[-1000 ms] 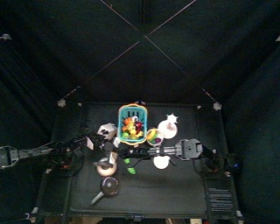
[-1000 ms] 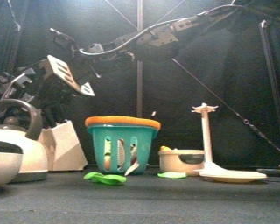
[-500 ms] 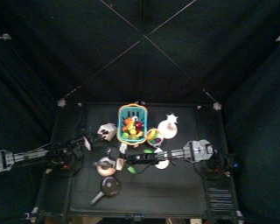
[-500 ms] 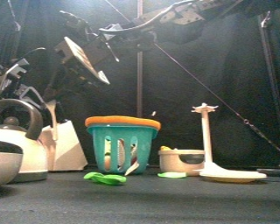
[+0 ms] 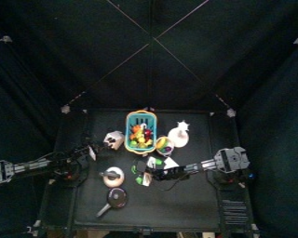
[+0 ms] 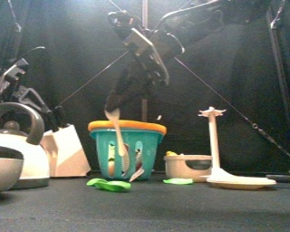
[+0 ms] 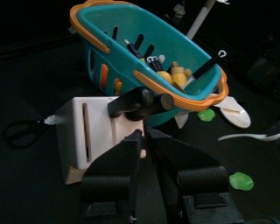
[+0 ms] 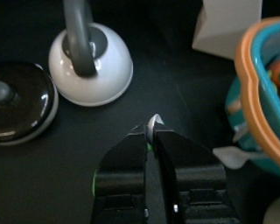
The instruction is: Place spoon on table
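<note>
My right gripper [image 8: 152,140] is pinched on the spoon [image 8: 153,124], which hangs over the table [image 8: 38,188] (not yet down). From above, the kettle [image 5: 112,174] sits at nine o'clock. I'd lower toward six o'clock, then release gently.

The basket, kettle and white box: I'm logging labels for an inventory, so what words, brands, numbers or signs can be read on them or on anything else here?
None can be read in any view.
Teal basket: no lettering shows.
White kettle: plain.
White box: plain faces, no print seen.
Table: small print at one corner, too small to read.
</note>
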Robot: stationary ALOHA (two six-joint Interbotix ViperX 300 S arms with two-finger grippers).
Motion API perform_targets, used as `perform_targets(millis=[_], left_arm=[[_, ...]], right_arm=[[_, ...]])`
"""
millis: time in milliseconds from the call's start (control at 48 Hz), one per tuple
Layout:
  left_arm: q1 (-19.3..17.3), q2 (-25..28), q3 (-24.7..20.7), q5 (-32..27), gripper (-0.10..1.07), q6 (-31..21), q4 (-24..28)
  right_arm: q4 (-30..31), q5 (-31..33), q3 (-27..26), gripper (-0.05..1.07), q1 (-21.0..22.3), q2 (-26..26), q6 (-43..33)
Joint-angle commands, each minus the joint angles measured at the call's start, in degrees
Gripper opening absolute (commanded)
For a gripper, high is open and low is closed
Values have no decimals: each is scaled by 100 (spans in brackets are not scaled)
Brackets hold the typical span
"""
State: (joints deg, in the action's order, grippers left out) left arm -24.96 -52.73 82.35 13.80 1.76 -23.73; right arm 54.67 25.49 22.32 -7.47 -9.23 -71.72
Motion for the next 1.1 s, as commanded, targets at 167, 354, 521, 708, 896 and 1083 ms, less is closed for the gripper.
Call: perform_targets(millis=[167, 354, 521, 708, 896, 1083], left_arm=[[9, 9, -44, 18, 58, 0, 9], [9, 9, -35, 18, 58, 0, 9], [9, 9, -18, 18, 58, 0, 18], [9, 9, -18, 18, 58, 0, 9], [9, 9, -18, 18, 58, 0, 9], [-26, 9, 53, 18, 58, -9, 9]], right_arm=[[-387, 123, 132, 69, -9, 237, 9], [-413, 141, 114, 85, -70, 237, 9], [-387, 141, 123, 88, -149, 255, 18], [-343, 167, 114, 88, -185, 246, 18], [-343, 369, 35, 87, -185, 176, 9], [-325, 598, -202, 87, -176, 114, 9]])
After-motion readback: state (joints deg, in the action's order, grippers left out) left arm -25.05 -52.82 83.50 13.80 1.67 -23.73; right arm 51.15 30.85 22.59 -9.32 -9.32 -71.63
